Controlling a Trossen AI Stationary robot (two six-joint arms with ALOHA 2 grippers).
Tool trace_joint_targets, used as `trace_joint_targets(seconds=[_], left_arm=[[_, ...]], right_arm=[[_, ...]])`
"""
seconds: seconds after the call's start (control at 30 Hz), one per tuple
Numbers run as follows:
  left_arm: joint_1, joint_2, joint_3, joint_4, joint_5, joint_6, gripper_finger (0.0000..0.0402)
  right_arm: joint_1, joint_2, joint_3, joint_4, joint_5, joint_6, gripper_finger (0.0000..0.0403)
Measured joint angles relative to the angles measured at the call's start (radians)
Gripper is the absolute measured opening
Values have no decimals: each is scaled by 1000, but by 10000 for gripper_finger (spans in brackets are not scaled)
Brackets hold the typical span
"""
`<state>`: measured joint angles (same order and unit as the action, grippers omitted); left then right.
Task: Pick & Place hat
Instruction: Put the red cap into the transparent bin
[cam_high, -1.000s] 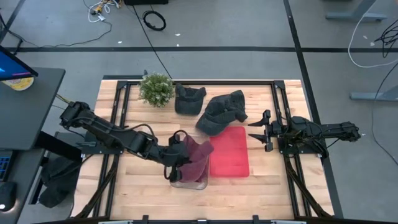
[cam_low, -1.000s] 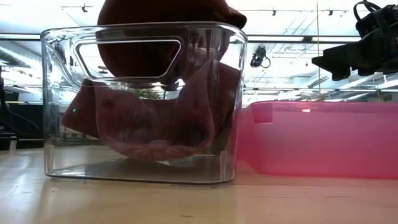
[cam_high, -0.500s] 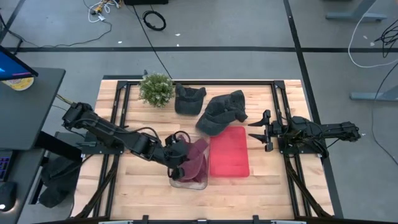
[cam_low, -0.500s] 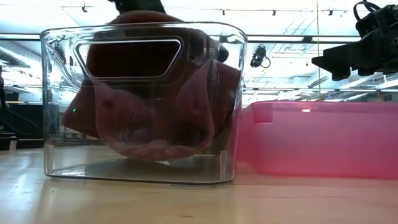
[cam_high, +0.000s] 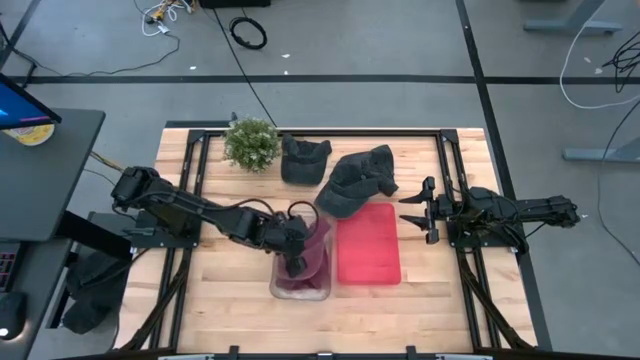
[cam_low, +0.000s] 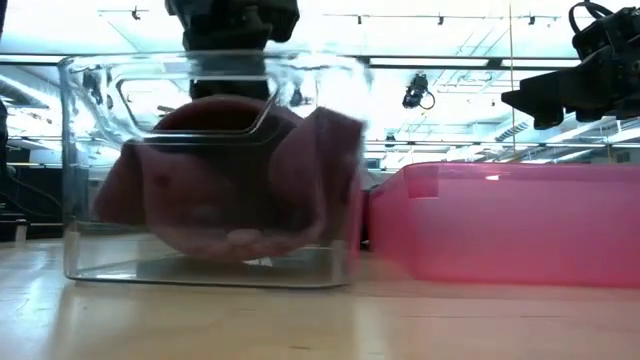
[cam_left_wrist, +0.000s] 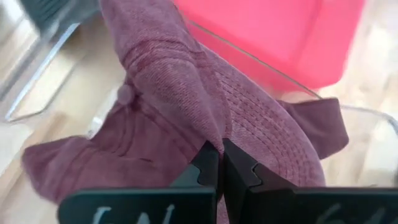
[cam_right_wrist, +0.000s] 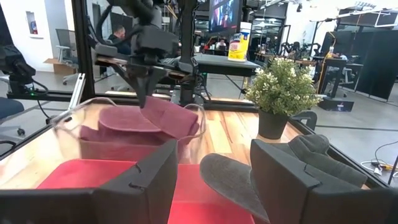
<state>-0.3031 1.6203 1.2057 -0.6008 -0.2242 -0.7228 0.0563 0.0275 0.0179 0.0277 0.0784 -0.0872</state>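
The maroon hat (cam_high: 314, 262) sits inside a clear plastic bin (cam_high: 300, 292) at the table's near middle. Through the bin's wall (cam_low: 90, 150) the low view shows the hat (cam_low: 230, 190) low in the bin. My left gripper (cam_high: 296, 260) reaches down into the bin and is shut on the hat (cam_left_wrist: 186, 93). My right gripper (cam_high: 415, 210) waits open above the table's right side, beside the red tray (cam_high: 368, 245). It touches nothing. In the right wrist view the hat (cam_right_wrist: 149, 121) shows beyond the open fingers. My left gripper (cam_left_wrist: 221, 154) pinches a raised fold of the hat's crown cloth (cam_left_wrist: 208, 134) between its two fingertips. The fingers come from above, pointing down into the bin. The hat hangs below them, spread out inside the bin, with its underside (cam_low: 235, 245) close to the bin's floor.
A red tray (cam_low: 500, 220) lies directly right of the bin. Two dark hats (cam_high: 357, 180) (cam_high: 303, 160) and a small potted plant (cam_high: 251, 143) stand along the far side. The wood at the table's near left and near right is bare.
My left gripper has moved down into the bin, staying shut on the hat. The hat, whose crown bulged above the bin's rim, has sunk wholly inside it. The bin has jolted a little sideways.
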Motion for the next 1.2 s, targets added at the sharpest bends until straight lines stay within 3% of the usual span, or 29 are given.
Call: trace_joint_targets(seconds=[0.63, 0.97, 1.2], left_arm=[[-2, 14, -2, -91, 1, 12, 5], [27, 114, 1, -100, 131, 59, 5], [58, 124, 0, -89, 143, 63, 6]], right_arm=[[0, 0, 0, 1, 0, 0, 205], [0, 0, 0, 1, 0, 0, 205], [0, 0, 0, 1, 0, 0, 205]])
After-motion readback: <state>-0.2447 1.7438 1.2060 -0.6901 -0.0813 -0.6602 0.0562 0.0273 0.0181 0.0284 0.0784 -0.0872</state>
